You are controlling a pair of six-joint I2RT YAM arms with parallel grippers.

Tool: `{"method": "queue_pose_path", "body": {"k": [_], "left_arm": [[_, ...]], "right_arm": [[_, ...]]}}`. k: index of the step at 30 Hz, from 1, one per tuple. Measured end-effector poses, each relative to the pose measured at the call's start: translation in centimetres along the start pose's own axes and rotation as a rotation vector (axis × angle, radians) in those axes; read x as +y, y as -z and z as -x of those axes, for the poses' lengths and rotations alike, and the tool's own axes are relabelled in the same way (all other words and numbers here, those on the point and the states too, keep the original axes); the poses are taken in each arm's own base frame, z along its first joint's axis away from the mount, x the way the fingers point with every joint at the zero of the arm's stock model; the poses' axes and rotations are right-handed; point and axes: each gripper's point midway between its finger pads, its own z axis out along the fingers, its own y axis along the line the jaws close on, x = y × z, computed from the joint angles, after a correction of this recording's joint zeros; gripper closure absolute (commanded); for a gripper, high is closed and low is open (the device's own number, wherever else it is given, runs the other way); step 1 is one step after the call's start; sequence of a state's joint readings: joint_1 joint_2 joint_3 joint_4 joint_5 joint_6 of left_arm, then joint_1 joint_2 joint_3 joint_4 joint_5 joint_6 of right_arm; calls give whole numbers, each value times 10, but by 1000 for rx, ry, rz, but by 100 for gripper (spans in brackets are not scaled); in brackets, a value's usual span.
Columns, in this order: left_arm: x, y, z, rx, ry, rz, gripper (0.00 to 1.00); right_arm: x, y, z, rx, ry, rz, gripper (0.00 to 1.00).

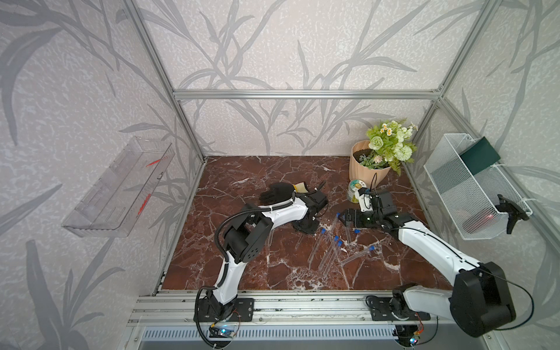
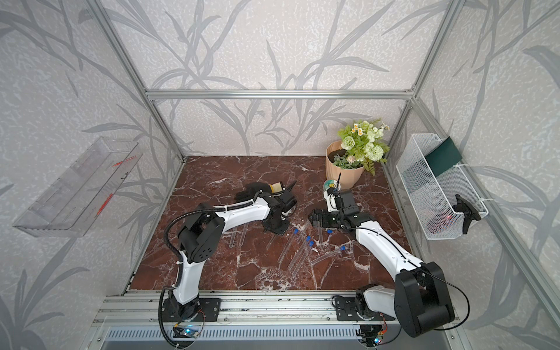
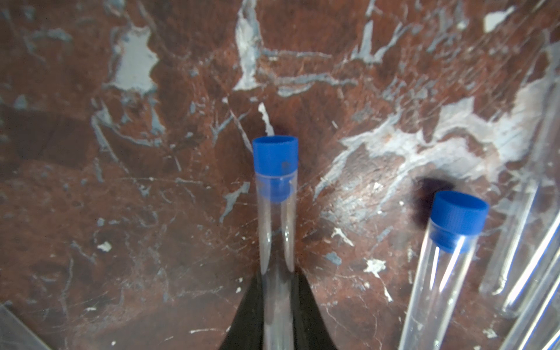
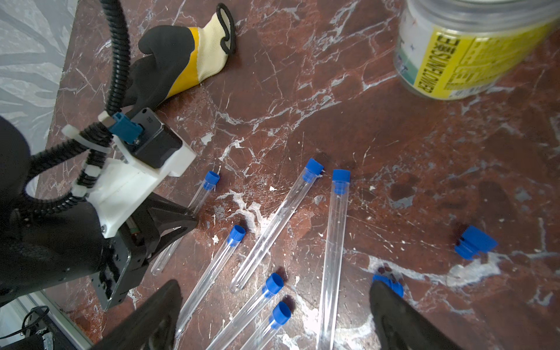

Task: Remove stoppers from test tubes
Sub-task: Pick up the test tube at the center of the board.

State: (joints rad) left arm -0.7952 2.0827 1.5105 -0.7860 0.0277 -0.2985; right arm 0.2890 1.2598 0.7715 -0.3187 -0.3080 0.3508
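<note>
Setting: A red-brown marble table is seen from above, with two white and black robot arms reaching in from its near edge.
Left gripper: The black jaws are pressed tight against a clear tube, which is clamped partway along its length.
Held test tube: It is pointed straight out from the jaws, low over the marble. Whether it rests on the table cannot be told.
Held tube's stopper: A bright blue cap is seated in the tube's mouth.
Right gripper: The jaws are spread wide and nothing is gripped. It is held above the scattered tubes.
Other test tubes: Several are laid flat on the marble between the two arms, fanned out and close together.
Seated stoppers: A blue cap is fitted in each of those tubes.
Loose stoppers: One blue cap is lying alone on the table. A second is half hidden at a right fingertip.
Glove: A black and yellow glove is laid behind the left arm.
Jar: A yellow-labelled jar is set near the back.
</note>
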Motion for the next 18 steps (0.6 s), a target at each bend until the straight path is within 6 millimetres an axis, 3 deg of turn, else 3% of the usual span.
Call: {"method": "queue_pose_path", "body": {"k": [8,18], "left_arm": [[0,9,-7,-27,38,-102,91],[-11,81,13,-249,56,-317,89]], "right_arm": [[9,-2,-1,13,-6,53,3],[39,-19,2,47,-41,247,9]]}}
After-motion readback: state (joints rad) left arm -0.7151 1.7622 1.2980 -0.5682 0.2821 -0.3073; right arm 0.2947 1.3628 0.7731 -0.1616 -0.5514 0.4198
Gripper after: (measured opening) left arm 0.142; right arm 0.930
